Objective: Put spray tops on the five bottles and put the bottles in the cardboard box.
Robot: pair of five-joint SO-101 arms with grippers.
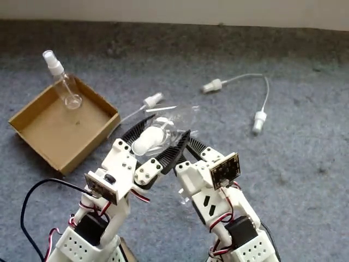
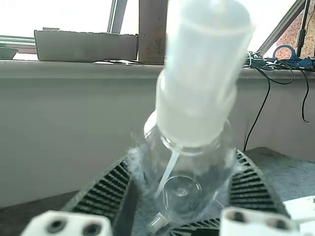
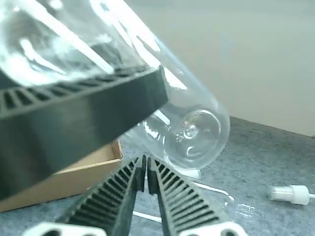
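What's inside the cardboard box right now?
One clear bottle with a white spray top stands in the cardboard box's far corner. Its base hides the floor under it; the near walls hide a strip of floor.

Cardboard box (image 1: pixel 32 117): floor bare across the near and middle parts; 1 capped bottle (image 1: pixel 64 87) stands upright in the far corner and blocks it
Carpet (image 1: pixel 305 180) right of the box: 1 spray top (image 1: pixel 154 100), its tube (image 1: pixel 128 114) trailing toward the box wall
Centre: left gripper (image 1: pixel 155 136) clamped on the held bottle (image 1: pixel 158 131), right gripper (image 1: pixel 185 141) closed just beside it; no gap for you between them
Right side, 2 items: far spray top (image 1: pixel 214 85), nearer spray top (image 1: pixel 259 120); bare carpet lies nearer your arms
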